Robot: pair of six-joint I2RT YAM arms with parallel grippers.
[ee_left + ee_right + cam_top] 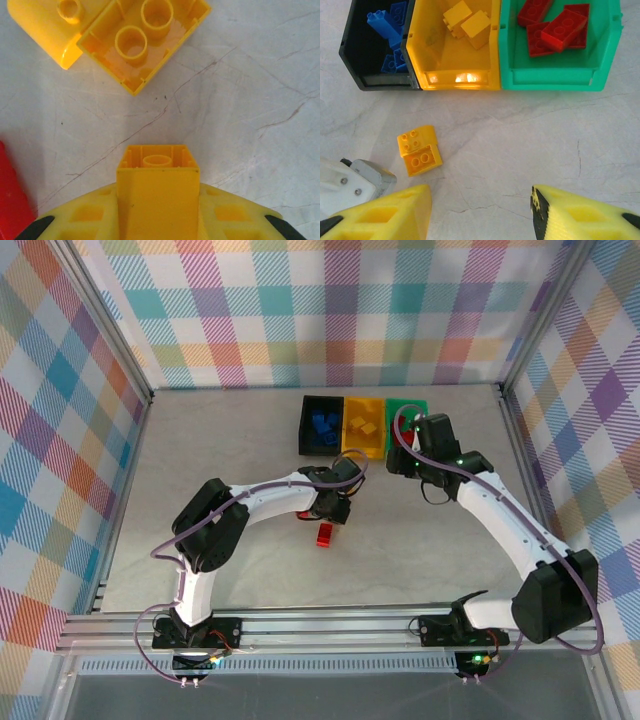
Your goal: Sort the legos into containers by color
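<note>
From above, three bins stand touching in a row at the middle of the table's (220,460) far edge: the black bin (318,426), the yellow bin (363,426) and the green bin (408,406). The right arm (500,510) covers the green bin's near right corner, so its contents cannot be read here. The right gripper (405,455) hangs just in front of that bin, its fingers too dark and small to judge. The left arm (270,498) reaches to the table's middle, where the left gripper (342,502) points down. Its load is hidden under the wrist. A red brick (324,533) lies on the table just on its near side.

In the left wrist view, the left gripper is clenched on a held brick (158,172), yellow, with its hollow underside in view. The fingers (75,217) are cut off by the lower edge. Whether the brick touches the table cannot be told. Beyond it, apart, lie an upturned brick (142,42) and, touching it, a studded brick (52,25), both yellow and cut off at the top. The red brick shows as a sliver at the left.

In the right wrist view, the right gripper's fingers (395,215) are spread wide with bare table between them. Blue bricks (387,37) lie in the black bin, yellow bricks (467,20) in the yellow bin and red bricks (557,27) in the green bin. The far ends of the bins are cut off. The two loose yellow bricks sit in front of the black and yellow bins, with the left arm beside them.
</note>
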